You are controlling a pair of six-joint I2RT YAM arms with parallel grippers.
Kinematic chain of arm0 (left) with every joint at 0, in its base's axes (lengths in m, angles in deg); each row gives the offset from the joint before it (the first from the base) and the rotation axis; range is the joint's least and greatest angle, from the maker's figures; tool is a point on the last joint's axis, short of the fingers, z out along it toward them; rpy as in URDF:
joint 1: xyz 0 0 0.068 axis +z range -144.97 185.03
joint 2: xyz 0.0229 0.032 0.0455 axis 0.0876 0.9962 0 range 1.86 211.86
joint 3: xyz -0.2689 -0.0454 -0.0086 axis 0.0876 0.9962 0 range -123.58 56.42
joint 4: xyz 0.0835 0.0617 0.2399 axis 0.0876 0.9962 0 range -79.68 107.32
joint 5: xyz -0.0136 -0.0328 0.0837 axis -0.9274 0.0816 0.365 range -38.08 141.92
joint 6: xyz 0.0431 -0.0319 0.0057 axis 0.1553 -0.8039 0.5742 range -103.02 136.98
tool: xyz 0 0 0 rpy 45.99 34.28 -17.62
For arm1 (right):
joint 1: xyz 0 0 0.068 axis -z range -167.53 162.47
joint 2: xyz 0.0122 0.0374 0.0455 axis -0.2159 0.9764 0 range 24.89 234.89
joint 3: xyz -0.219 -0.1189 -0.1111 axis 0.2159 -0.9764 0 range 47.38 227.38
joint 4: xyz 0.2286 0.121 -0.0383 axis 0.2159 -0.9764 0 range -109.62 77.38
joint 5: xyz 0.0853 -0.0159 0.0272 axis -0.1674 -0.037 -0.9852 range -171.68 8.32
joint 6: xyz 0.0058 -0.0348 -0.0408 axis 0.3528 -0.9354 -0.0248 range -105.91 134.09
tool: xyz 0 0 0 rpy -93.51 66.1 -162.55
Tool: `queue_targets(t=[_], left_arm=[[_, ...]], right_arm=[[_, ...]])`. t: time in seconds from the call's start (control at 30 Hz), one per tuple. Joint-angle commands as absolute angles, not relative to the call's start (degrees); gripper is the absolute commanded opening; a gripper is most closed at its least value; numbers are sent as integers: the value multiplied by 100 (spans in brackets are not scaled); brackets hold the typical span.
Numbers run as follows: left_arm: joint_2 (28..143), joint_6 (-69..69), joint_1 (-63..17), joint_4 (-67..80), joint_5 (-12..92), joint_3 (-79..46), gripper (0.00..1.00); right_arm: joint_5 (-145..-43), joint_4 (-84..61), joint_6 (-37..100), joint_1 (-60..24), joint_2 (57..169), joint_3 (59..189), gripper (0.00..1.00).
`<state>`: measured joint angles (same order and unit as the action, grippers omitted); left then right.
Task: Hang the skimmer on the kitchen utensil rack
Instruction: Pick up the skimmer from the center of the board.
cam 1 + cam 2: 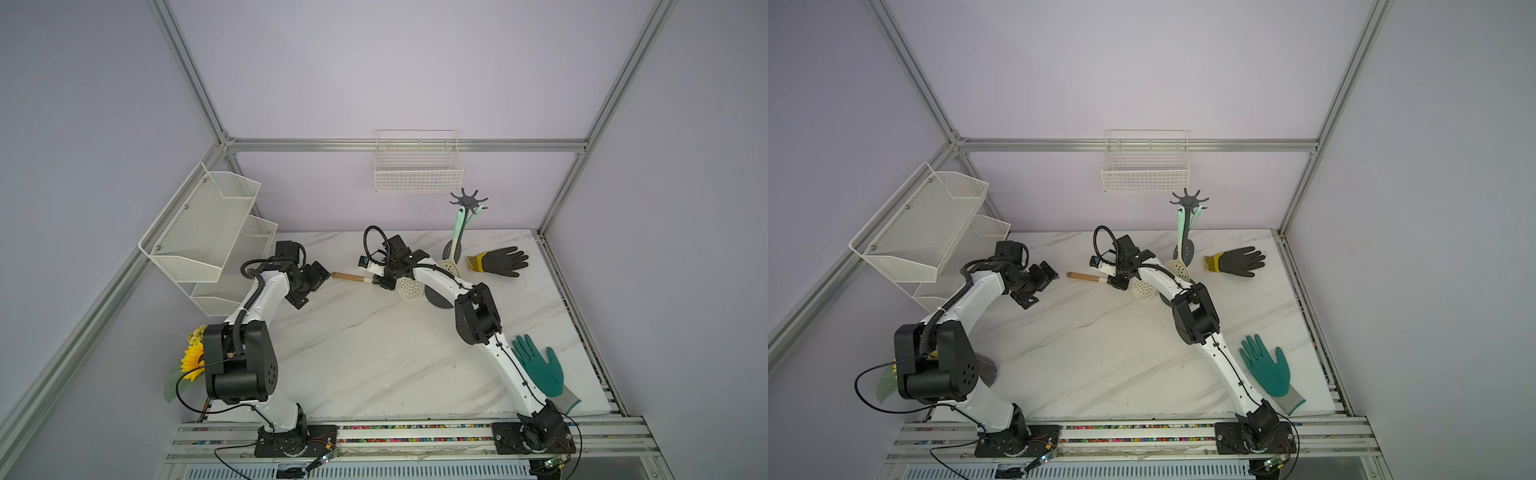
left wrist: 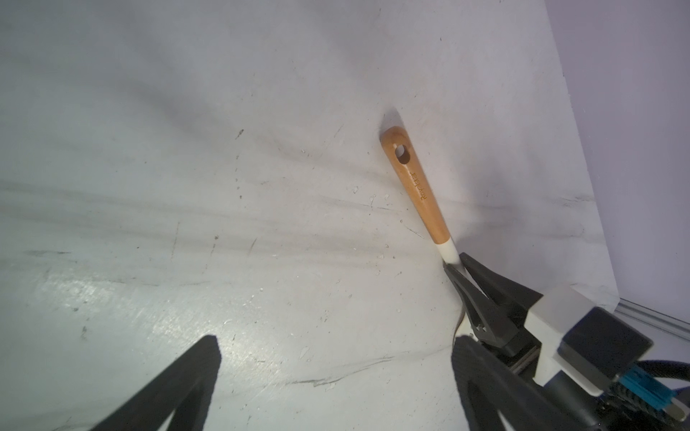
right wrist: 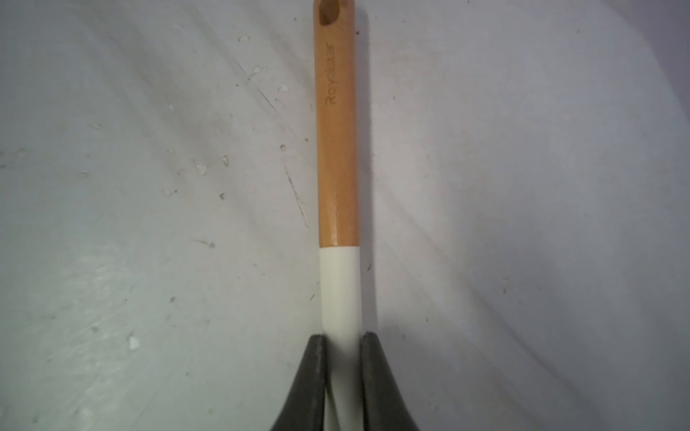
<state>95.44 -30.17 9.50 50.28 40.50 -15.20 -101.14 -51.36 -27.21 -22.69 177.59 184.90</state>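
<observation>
My right gripper [image 3: 341,337] pinches the skimmer [image 3: 336,149] at its white neck, lying on the table [image 3: 149,224]; I should lift level, leaving the handle's hole free; the kitchen utensil rack [image 1: 468,200] stands just beside the black-and-yellow glove.

Pale lilac walls [image 1: 395,75] boxed in a white marble-look tabletop [image 1: 374,353], aluminium framing [image 1: 332,144] at the corners. White wire basket [image 1: 417,174] hung above the tabletop's back edge, tiered mesh shelf [image 1: 199,232] off its left side.

The skimmer [image 1: 409,286] lies on the table [image 1: 374,353] left of the kitchen utensil rack [image 1: 468,200], perhaps touching its base.
</observation>
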Motion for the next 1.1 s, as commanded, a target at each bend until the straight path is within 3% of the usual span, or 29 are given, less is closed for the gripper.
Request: queue_targets(t=[0.0, 0.33, 0.43, 0.5, 0.6, 0.77, 0.93, 1.07], left_arm=[[9298, -2907, 993, 4902, 3920, -1422, 97], [9069, -2898, 1021, 4644, 3689, -1140, 97], [8989, -2898, 1038, 4562, 3681, -1058, 97], [8966, -2908, 1063, 4490, 3651, -996, 97], [8988, -2942, 1108, 4395, 3584, -970, 98], [9052, -2982, 1170, 4301, 3505, -1011, 97], [9074, -2986, 1219, 4258, 3505, -999, 97], [9098, -2988, 1249, 4257, 3493, -945, 97]], right_arm=[[-10357, -6043, -2361, -2439, 17386, 18286, 0], [-10404, -6733, -1560, -2899, 16842, 17696, 0], [-10272, -6919, -1509, -2985, 16776, 17637, 10], [-10223, -6950, -1534, -2998, 16716, 17583, 26], [-10120, -6867, -1583, -3007, 16603, 17430, 42], [-10036, -6870, -1741, -3007, 16574, 17313, 52], [-10018, -7091, -1865, -3016, 16805, 17540, 47], [-10074, -7270, -1920, -3050, 17005, 17752, 23]])
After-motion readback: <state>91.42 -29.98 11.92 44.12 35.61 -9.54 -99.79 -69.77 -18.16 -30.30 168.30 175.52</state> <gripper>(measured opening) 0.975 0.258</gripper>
